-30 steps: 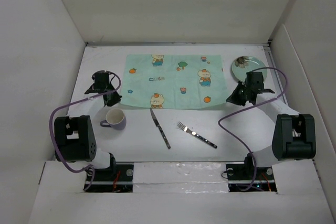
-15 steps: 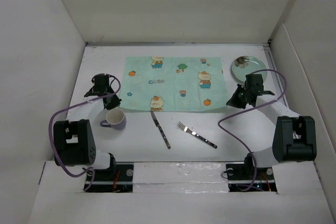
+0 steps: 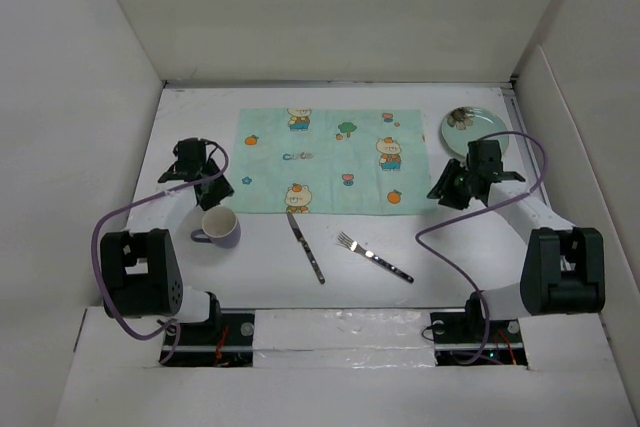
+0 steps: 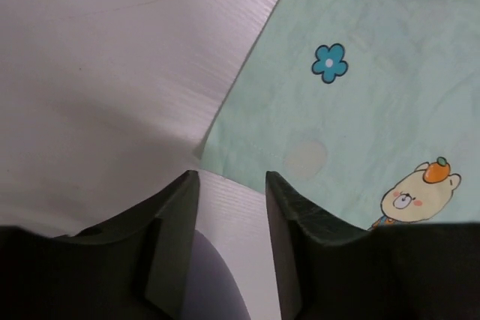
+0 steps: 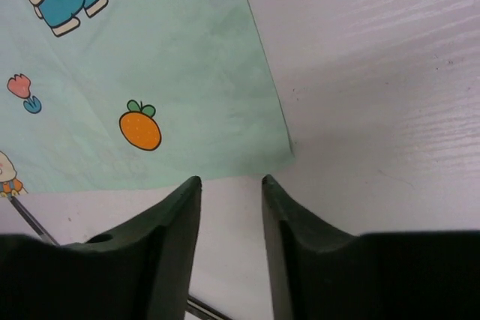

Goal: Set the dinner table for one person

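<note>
A mint-green cartoon-print placemat lies flat on the white dinner table. My left gripper hovers at the mat's near left corner, jaws open. My right gripper sits at the mat's near right corner, open and empty too. A lilac mug stands just in front of the left gripper. A knife and a fork lie in front of the mat. A green plate rests at the back right.
White walls enclose the table on the left, back and right. The arm bases and their purple cables occupy the near edge. The mug's rim shows between the left fingers.
Both grippers were shut on the mat's near corners and have opened, letting go of it. The mat has shifted slightly and lies flat.
</note>
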Robot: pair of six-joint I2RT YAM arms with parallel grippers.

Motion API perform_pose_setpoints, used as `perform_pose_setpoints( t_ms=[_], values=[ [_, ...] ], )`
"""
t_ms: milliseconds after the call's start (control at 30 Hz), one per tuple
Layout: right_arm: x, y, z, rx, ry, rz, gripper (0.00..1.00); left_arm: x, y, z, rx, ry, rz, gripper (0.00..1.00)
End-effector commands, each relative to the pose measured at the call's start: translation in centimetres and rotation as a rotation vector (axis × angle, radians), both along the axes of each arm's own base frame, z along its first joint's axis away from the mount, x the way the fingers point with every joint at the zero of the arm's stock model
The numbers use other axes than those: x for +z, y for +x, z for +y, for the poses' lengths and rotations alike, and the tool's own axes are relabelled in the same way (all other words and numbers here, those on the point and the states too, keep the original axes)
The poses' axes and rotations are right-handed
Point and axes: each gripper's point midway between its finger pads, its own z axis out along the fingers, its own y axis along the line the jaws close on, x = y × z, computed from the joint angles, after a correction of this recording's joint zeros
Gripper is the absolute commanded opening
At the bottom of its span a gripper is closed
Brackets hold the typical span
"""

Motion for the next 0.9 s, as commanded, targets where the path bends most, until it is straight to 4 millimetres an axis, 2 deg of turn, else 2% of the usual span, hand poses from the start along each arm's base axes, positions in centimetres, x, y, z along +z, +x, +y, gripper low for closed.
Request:
perform_pose_setpoints(
  t_ms=[0, 33, 100, 167, 200, 233, 267, 300, 333, 367, 400, 433, 500, 533, 567, 600, 633, 667, 733, 767, 867],
  values=[
    [3.5, 1.3, 0.0, 0.006, -0.015, -0.076, 0.46, 5.5, 2.9, -0.4, -0.026, -0.018, -0.149, 0.40],
    [4.8, 2.0, 0.1, 0.005, -0.013, -0.105, 0.52, 6.2, 3.1, -0.6, -0.029, -0.026, -0.160, 0.41],
    [6.1, 2.6, -0.2, -0.015, -0.019, -0.125, 0.55, 8.4, 4.3, -1.6, -0.060, -0.041, -0.211, 0.42],
    [8.0, 4.2, -1.7, -0.086, -0.035, -0.180, 0.58, 10.0, 5.0, -2.0, -0.069, -0.044, -0.251, 0.41],
    [8.3, 4.8, -2.3, -0.119, -0.036, -0.193, 0.58, 11.6, 5.7, -2.7, -0.089, -0.050, -0.291, 0.41],
    [8.5, 5.4, -3.1, -0.156, -0.037, -0.203, 0.58, 12.7, 6.3, -3.1, -0.105, -0.066, -0.330, 0.39],
    [8.9, 6.1, -4.7, -0.236, -0.019, -0.217, 0.57, 14.0, 6.4, -4.1, -0.149, -0.108, -0.367, 0.30],
    [9.2, 7.6, -6.4, -0.313, 0.012, -0.250, 0.54, 16.8, 7.1, -5.1, -0.195, -0.146, -0.438, 0.19],
    [8.7, 7.6, -6.5, -0.314, 0.012, -0.235, 0.42, 17.0, 7.2, -5.2, -0.195, -0.147, -0.445, 0.19],
    [9.2, 8.4, -8.1, -0.385, 0.038, -0.247, 0.25, 18.0, 7.1, -5.8, -0.224, -0.174, -0.467, 0.05],
    [9.4, 9.2, -9.2, -0.432, 0.047, -0.266, 0.09, 19.7, 7.4, -6.0, -0.236, -0.180, -0.505, 0.00],
    [8.6, 9.9, -10.3, -0.471, 0.051, -0.253, 0.00, 20.4, 7.4, -6.5, -0.254, -0.184, -0.515, 0.00],
    [9.4, 11.5, -12.8, -0.549, 0.085, -0.293, 0.00, 22.0, 7.2, -7.8, -0.298, -0.188, -0.549, 0.00],
    [9.3, 12.0, -13.7, -0.576, 0.096, -0.293, 0.00, 22.3, 6.9, -8.9, -0.328, -0.197, -0.554, 0.00],
    [8.2, 12.7, -14.6, -0.617, 0.104, -0.271, 0.00, 22.9, 6.6, -9.5, -0.355, -0.204, -0.571, 0.00],
    [8.8, 13.5, -15.6, -0.648, 0.098, -0.283, 0.00, 23.0, 6.3, -10.0, -0.373, -0.212, -0.573, 0.00],
    [8.4, 13.8, -16.6, -0.683, 0.088, -0.271, 0.09, 23.1, 6.1, -10.2, -0.387, -0.220, -0.583, 0.00],
    [6.6, 14.2, -16.7, -0.707, 0.103, -0.219, 0.17, 23.3, 5.7, -10.6, -0.408, -0.237, -0.590, 0.01],
    [6.4, 15.1, -18.1, -0.746, 0.120, -0.211, 0.39, 22.6, 5.2, -10.8, -0.416, -0.251, -0.579, 0.12],
    [5.9, 15.4, -18.3, -0.777, 0.139, -0.195, 0.44, 22.4, 5.2, -10.8, -0.415, -0.250, -0.575, 0.23],
    [3.2, 15.7, -19.6, -0.870, 0.140, -0.115, 0.50, 21.2, 4.7, -11.0, -0.423, -0.268, -0.549, 0.41]
  ],
)
